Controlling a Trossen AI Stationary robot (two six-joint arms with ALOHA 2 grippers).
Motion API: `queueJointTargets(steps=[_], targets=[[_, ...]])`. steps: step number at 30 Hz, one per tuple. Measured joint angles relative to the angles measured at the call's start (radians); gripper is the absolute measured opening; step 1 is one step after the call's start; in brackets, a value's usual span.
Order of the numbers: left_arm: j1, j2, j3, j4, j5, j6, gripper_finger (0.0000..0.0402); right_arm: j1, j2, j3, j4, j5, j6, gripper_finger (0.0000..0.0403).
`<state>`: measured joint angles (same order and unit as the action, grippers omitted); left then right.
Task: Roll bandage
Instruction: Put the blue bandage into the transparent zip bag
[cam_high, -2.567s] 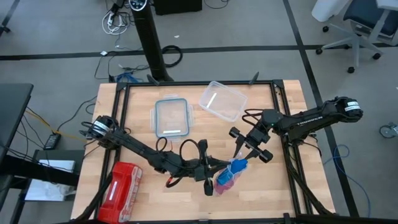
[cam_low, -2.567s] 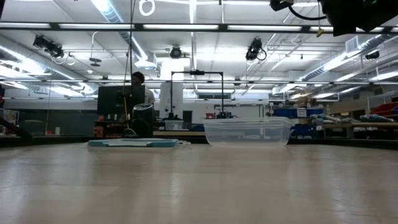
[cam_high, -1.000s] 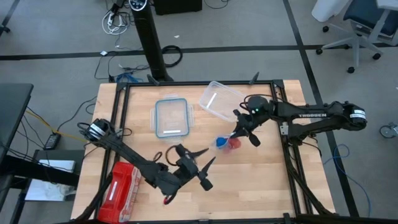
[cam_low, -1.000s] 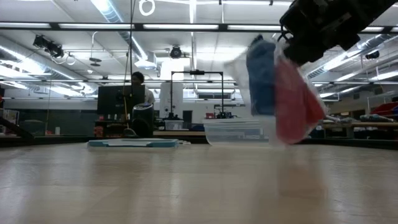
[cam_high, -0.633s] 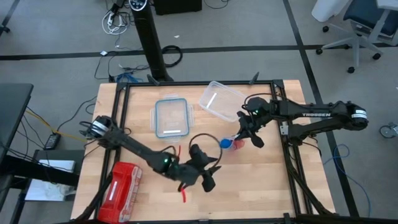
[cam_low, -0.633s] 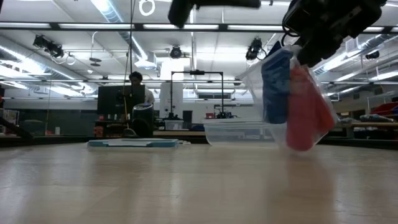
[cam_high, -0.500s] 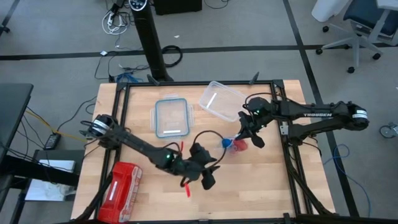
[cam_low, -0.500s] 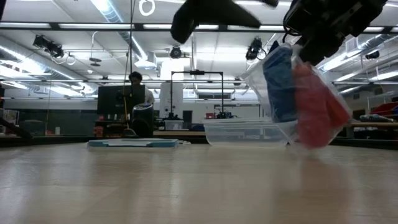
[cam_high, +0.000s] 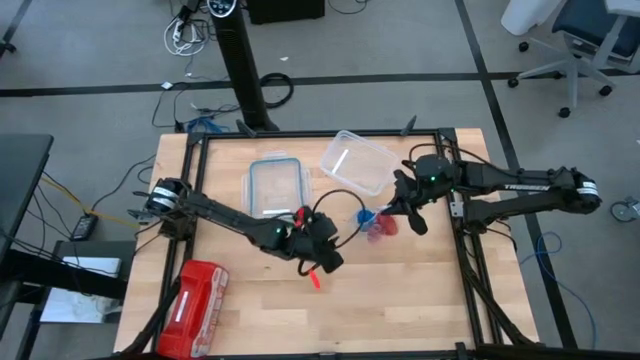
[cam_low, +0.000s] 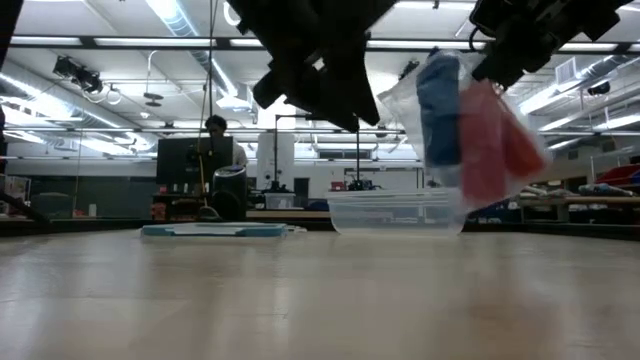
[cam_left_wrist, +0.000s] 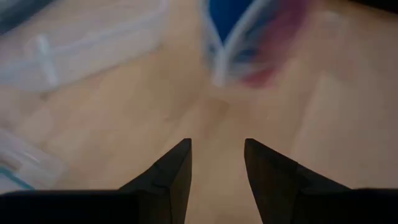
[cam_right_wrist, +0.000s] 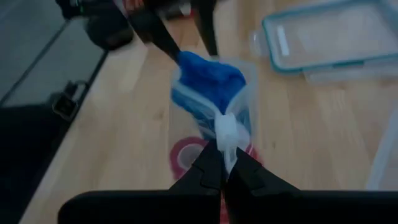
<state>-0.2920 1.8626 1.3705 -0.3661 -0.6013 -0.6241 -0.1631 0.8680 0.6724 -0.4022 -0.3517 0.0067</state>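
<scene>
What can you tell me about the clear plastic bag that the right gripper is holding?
The clear plastic bag is thin, soft and see-through. It hangs in the air above the wooden table, touching nothing else. The right gripper is shut on its bunched top edge. Inside sit the blue bandage and red-pink fabric rolls side by side. The left gripper, fingers apart, points at it from nearby without touching. The bag hangs between the two arms, near the clear container.

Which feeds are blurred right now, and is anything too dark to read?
Left wrist view: the clear bag is smeared. Low view: the left gripper is a black silhouette against ceiling lights; the bandage is slightly soft. Right wrist view is soft, high view sharp.
</scene>
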Motion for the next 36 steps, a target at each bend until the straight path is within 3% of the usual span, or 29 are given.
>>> queueJointTargets(steps=[6,14,22,28,36], targets=[[0.045,0.008,0.000,0.056,0.018,0.183,0.0151,0.000,-0.020,0.000,0.044,0.006,0.026,0.0000],[0.099,0.008,0.000,0.140,0.119,0.372,0.0151,-0.015,-0.076,0.000,0.031,0.030,0.027,0.0000],[0.185,0.008,-0.165,0.570,0.348,0.438,0.0151,-0.061,-0.170,0.000,-0.090,0.062,0.026,0.0000],[0.212,0.008,-0.256,0.828,0.352,0.498,0.0151,-0.070,-0.202,0.000,-0.087,0.064,0.023,0.0000],[0.227,0.006,-0.272,0.894,0.311,0.519,0.0151,-0.070,-0.198,0.000,-0.085,0.068,0.016,0.0000]])
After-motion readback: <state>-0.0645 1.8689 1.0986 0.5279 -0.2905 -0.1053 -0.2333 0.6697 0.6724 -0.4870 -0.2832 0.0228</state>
